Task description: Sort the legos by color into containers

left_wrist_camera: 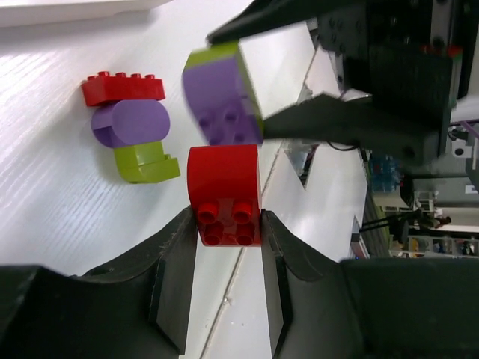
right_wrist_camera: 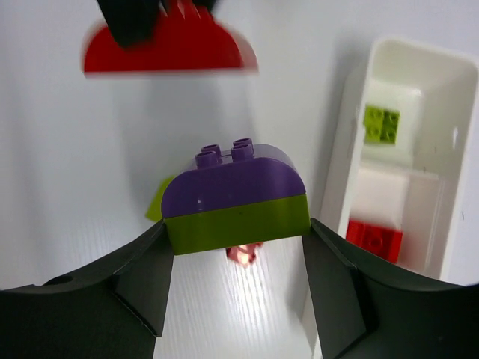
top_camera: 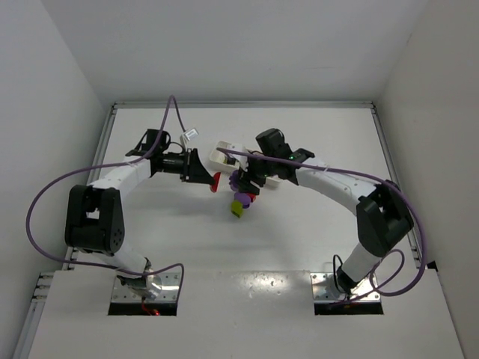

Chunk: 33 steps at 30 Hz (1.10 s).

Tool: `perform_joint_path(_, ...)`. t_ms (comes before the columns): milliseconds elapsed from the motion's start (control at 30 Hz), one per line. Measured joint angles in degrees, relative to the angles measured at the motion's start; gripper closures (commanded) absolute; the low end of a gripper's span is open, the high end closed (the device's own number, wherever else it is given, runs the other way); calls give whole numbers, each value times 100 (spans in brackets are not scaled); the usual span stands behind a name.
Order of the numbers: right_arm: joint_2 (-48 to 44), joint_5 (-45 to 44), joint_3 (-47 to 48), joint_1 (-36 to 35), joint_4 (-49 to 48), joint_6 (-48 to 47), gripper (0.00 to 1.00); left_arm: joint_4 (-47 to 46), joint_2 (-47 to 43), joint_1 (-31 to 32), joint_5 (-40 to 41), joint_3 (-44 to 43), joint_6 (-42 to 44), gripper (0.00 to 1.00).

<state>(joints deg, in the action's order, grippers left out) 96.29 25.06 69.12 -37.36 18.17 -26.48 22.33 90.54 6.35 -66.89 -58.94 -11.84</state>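
Note:
My left gripper is shut on a red brick and holds it above the table. My right gripper is shut on a purple brick stacked on a yellow-green one, just to the right of the red brick. In the top view the left gripper and the right gripper nearly meet beside the white tray. Loose on the table lie a flat red brick, a purple brick and a yellow-green brick. The tray holds a yellow-green brick and a red brick in separate compartments.
The right arm covers most of the tray in the top view. White walls enclose the table on the left, right and far sides. Purple cables loop off both arms.

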Motion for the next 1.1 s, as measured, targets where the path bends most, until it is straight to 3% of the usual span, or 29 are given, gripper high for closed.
perform_joint_path(167,-525,-173,-498,367,70,0,100,87,-28,-24,286,15,175,95)
perform_joint_path(400,-1432,-444,-1016,811,205,354,100,-374,79,717,1950,-855,98,95)
perform_joint_path(700,-1945,-686,-1340,1344,474,984,100,-990,1646,1641,3469,-2094,-96,95)
perform_joint_path(1100,-1996,-693,-1340,1547,505,1132,100,-1113,2728,1847,4144,-2905,-192,92)
